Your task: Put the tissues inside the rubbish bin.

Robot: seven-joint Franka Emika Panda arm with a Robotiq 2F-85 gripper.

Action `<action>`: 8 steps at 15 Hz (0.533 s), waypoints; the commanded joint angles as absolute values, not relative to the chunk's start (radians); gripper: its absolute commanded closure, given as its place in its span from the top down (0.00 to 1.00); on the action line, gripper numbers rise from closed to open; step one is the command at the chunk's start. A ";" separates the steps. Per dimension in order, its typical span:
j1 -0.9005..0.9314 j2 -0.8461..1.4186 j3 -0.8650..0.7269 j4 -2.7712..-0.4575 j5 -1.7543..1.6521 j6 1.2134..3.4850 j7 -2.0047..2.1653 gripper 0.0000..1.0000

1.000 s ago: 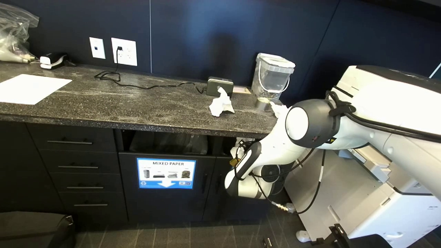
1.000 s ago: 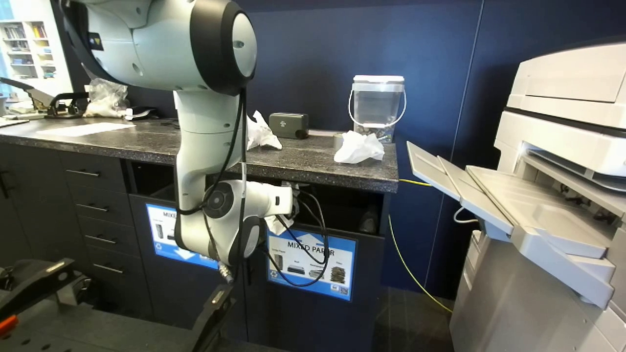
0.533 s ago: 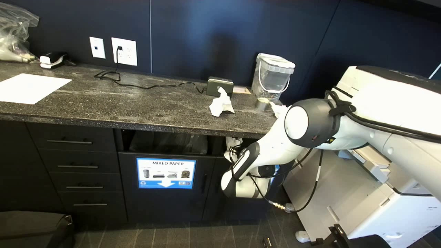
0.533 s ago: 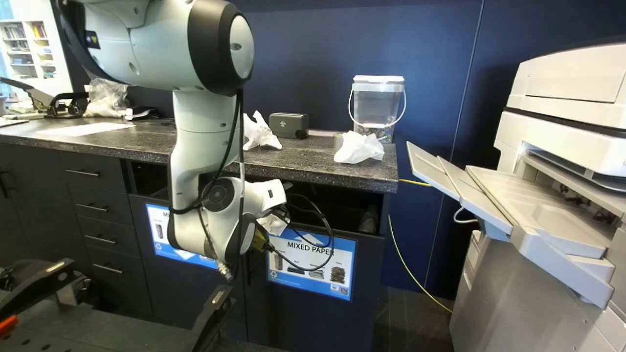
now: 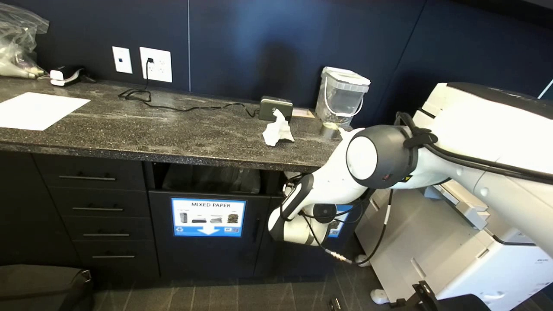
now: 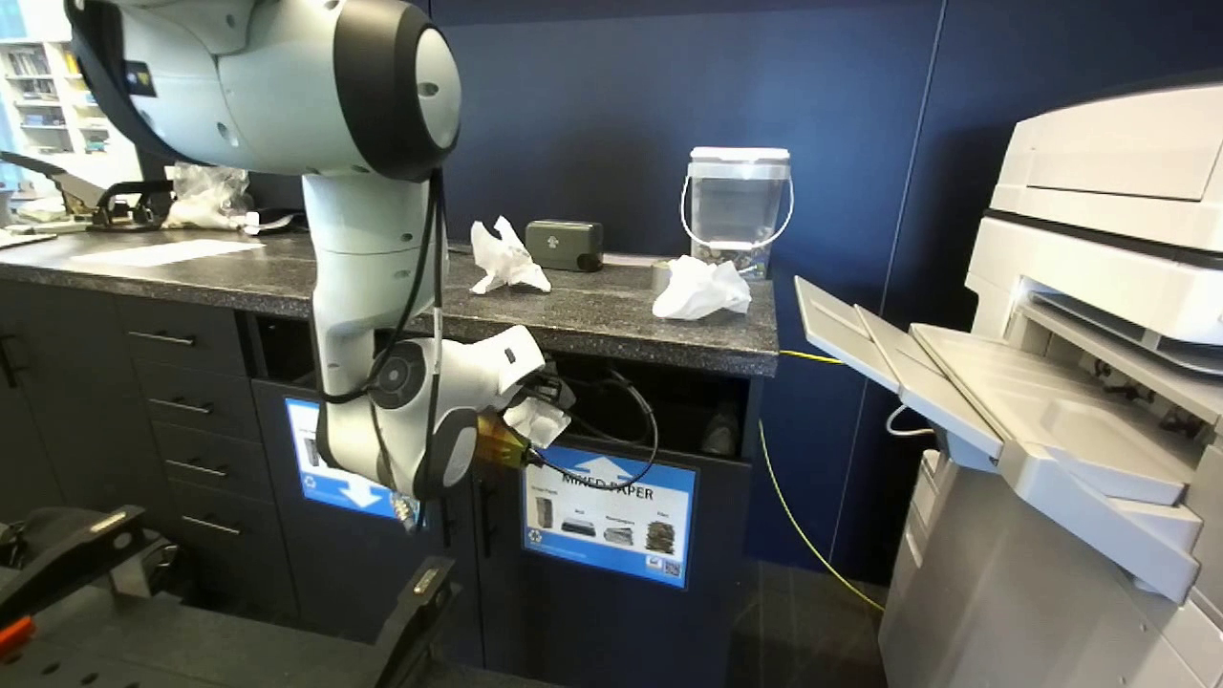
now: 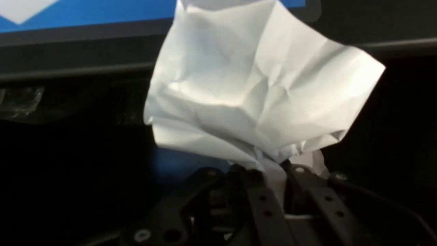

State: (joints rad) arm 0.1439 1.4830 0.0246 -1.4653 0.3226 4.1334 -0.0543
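Observation:
My gripper (image 7: 273,174) is shut on a crumpled white tissue (image 7: 252,82), which spreads out beyond the fingertips in the wrist view. The held tissue also shows in an exterior view (image 6: 537,420), at the left part of the dark bin opening above the right "MIXED PAPER" front panel (image 6: 712,535). In the wrist view it covers part of the panel's top edge. I cannot tell how far inside it is. A second tissue (image 6: 506,260) lies on the counter by a small dark box. A third tissue (image 6: 702,289) lies near the counter's right end; in an exterior view the arm mostly hides it (image 5: 344,133).
The stone counter's front edge (image 6: 631,342) overhangs the openings. A left cabinet carries another "MIXED PAPER" sign (image 5: 208,217). A lidded clear bucket (image 6: 738,205), a small dark box (image 6: 564,245) and a tin (image 5: 329,130) stand on the counter. A printer (image 6: 1099,315) stands at the right.
The arm has shifted left in both exterior views and the wrist has tilted. The held tissue has moved slightly at the bin opening and stays in the grip. The counter tissues have not moved.

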 commanded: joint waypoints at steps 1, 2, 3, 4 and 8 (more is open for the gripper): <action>0.168 1.491 0.025 -1.433 0.390 4.218 -0.107 0.08; 0.168 1.488 0.030 -1.436 0.400 4.240 -0.104 0.08; 0.167 1.484 0.035 -1.439 0.407 4.255 -0.102 0.07; 0.165 1.484 0.041 -1.437 0.412 4.273 -0.095 0.08; 0.157 1.484 0.061 -1.447 0.420 4.267 -0.084 0.07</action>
State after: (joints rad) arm 0.1591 1.4843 0.0440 -1.4626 0.3929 4.2122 -0.0743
